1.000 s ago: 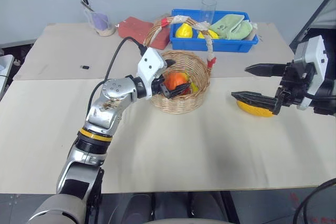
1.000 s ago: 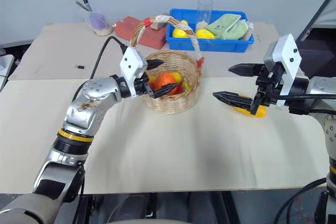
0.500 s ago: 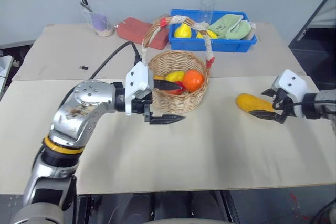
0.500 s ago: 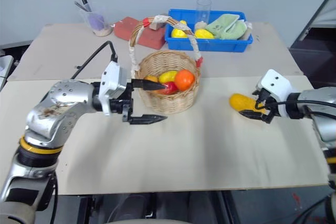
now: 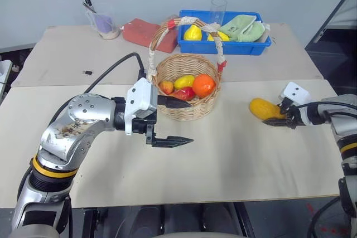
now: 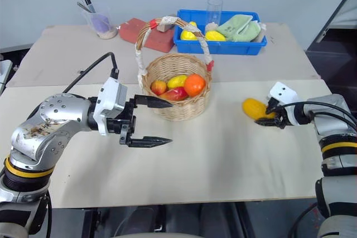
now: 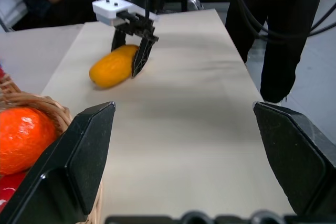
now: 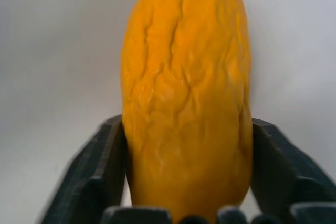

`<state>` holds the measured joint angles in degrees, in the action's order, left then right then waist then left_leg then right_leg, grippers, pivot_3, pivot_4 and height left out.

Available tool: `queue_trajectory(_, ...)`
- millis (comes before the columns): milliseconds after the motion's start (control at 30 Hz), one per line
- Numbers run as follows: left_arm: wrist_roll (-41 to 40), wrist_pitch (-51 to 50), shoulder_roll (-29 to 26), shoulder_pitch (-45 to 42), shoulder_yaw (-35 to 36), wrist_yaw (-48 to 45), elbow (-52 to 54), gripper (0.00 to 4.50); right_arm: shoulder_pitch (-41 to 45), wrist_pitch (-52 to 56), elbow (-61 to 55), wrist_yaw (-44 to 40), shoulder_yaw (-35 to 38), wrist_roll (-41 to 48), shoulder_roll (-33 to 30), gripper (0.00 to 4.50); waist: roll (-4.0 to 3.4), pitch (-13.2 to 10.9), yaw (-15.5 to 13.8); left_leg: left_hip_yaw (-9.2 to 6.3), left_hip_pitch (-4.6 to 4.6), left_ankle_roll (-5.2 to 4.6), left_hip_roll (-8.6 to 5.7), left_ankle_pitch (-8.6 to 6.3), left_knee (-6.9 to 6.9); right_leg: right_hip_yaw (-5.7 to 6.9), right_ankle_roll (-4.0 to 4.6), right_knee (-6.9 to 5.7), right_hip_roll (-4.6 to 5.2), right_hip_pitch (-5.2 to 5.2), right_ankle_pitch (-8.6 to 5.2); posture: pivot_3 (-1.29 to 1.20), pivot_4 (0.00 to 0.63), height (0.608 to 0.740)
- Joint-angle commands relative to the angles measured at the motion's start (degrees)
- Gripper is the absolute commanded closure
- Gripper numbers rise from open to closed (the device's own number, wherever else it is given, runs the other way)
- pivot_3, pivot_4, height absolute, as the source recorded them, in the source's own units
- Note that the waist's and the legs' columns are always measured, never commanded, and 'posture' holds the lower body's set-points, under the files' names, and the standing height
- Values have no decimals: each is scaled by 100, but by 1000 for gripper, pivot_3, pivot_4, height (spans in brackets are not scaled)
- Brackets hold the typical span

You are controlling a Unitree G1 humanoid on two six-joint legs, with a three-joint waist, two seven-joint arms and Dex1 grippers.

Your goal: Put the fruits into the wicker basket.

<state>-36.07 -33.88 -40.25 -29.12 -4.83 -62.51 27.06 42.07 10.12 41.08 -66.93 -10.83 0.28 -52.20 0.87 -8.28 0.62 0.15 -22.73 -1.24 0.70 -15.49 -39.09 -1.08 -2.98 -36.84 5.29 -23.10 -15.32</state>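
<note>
The right hand [image 6: 271,116] clamps the mango [image 8: 185,93] on the table [image 5: 234,160]; the left hand [image 5: 170,121] (fingers wide apart, empty) hangs beside the wicker basket [image 5: 187,110] holding the orange [image 5: 204,85].

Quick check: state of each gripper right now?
Left gripper: open, empty, beside the basket.
Right gripper: jaws on both sides of the mango, which lies on the table; a firm grip cannot be told.
</note>
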Motion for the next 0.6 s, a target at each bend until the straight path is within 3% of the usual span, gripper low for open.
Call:
queue_trajectory(33, -224, 54, -25, 4, 247, -10, 195, 0, 123, -132, 69, -88, 177, -13, -29, 2066, 0, 0, -8, 0, 0, 0, 0, 0, 0, 0, 0, -3, 0, 1, 0, 0, 150, 740)
queue_trajectory(133, -328, 177, -78, 139, 449, -86, 177, 0, -88, 26, -473, -381, 301, 183, -166, 2066, 0, 0, -4, 1, -1, 0, -1, 0, -1, 0, 0, -10, 2, 1, 0, 0, 150, 740)
queue_trajectory(233, -362, 228, -337, 485, 884, -116, 143, 0, -629, 759, -2069, -831, 574, 758, -374, 2066, -3, 0, 7, -1, -1, -1, 3, 0, 4, 0, 0, -23, -2, -3, 0, 0, 150, 740)
queue_trajectory(333, -398, 235, -598, 1030, 1474, -59, 142, 0, -1253, 2111, -4389, -838, 928, 1761, -401, 2066, -8, 0, 34, -7, -2, -3, 13, -1, 9, 0, 1, -25, -6, -8, 0, 0, 150, 740)
queue_trajectory(467, -597, 75, -882, 1850, 2279, 2, 439, 0, -897, 3400, -6074, 192, 1035, 2652, 482, 2066, -7, -1, 59, -21, 11, -6, 18, -5, 9, -5, 3, -26, -11, -2, 0, 0, 150, 740)
queue_trajectory(600, -793, 16, -959, 2123, 2654, 199, 558, 0, -131, 3837, -5952, 870, 893, 2756, 1239, 2066, -6, -3, -63, -22, 21, -4, 8, -5, 11, -4, 3, -20, 3, -1, -1, 0, 150, 740)
